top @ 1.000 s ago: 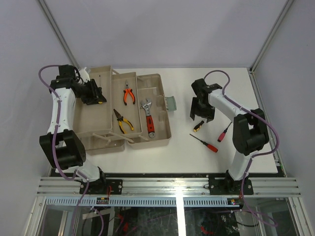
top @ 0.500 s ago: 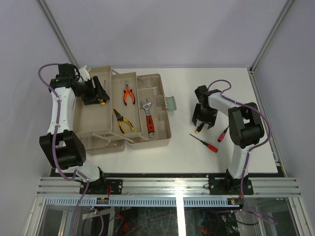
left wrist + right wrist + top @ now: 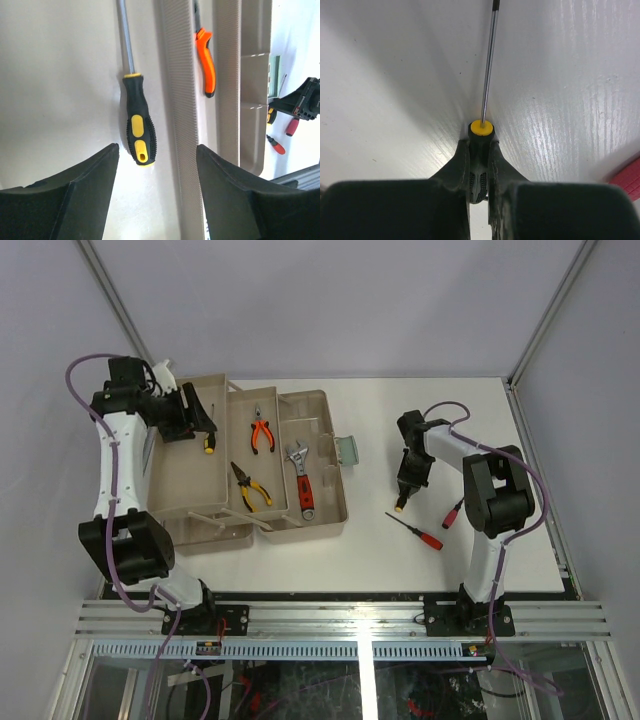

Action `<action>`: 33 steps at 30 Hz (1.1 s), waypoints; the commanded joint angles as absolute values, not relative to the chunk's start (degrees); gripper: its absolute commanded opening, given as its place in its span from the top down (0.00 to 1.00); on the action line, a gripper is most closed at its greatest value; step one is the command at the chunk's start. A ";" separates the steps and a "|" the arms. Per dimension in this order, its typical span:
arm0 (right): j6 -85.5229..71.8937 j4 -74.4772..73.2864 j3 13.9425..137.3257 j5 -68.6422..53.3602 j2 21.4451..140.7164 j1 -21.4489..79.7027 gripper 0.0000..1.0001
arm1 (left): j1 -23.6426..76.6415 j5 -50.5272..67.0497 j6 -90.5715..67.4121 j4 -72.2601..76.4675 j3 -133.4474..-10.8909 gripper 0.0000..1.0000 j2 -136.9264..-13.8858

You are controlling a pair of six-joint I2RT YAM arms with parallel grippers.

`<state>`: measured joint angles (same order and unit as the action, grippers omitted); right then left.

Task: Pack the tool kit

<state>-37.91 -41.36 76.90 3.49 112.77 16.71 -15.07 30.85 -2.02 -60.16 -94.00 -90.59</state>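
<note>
The tan toolbox (image 3: 338, 502) lies open at the left of the table, its trays spread out. My left gripper (image 3: 192, 420) (image 3: 157, 150) hovers open over the left tray, just behind a black-and-yellow screwdriver (image 3: 207, 441) (image 3: 138, 126) that lies loose on the tray floor. Orange pliers (image 3: 262, 432), yellow pliers (image 3: 250, 486) and a red-handled wrench (image 3: 301, 480) lie in the middle and right trays. My right gripper (image 3: 408, 480) (image 3: 480, 146) is down on the table, shut on the handle of a second black-and-yellow screwdriver (image 3: 400, 506) (image 3: 481, 131), whose shaft points away along the tabletop.
Two red-handled screwdrivers (image 3: 420, 533) (image 3: 455, 510) lie on the white table near my right gripper. The pale green latch (image 3: 348, 449) sticks out from the box's right side. A ribbed tray wall (image 3: 179, 100) runs right of the left gripper.
My right gripper dropped over the screwdriver on the table and shut on its handle. My left gripper let its screwdriver go into the tray and rose a little.
</note>
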 commanded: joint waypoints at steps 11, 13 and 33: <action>-36.52 -13.25 82.77 -21.56 93.50 16.70 1.00 | -12.45 55.44 -6.32 -51.48 -105.92 0.21 -86.57; -40.06 -4.50 82.14 -28.04 92.12 16.93 1.00 | -9.32 57.75 -8.07 -50.83 -105.03 0.20 -87.00; -58.18 26.73 89.15 -39.80 98.98 29.41 1.00 | 6.51 63.88 -24.42 -29.80 -94.95 0.21 -85.46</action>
<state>-55.46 18.96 85.82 -38.02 99.31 28.34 5.50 61.80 -22.72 -34.22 -95.94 -86.19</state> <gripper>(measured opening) 0.199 0.791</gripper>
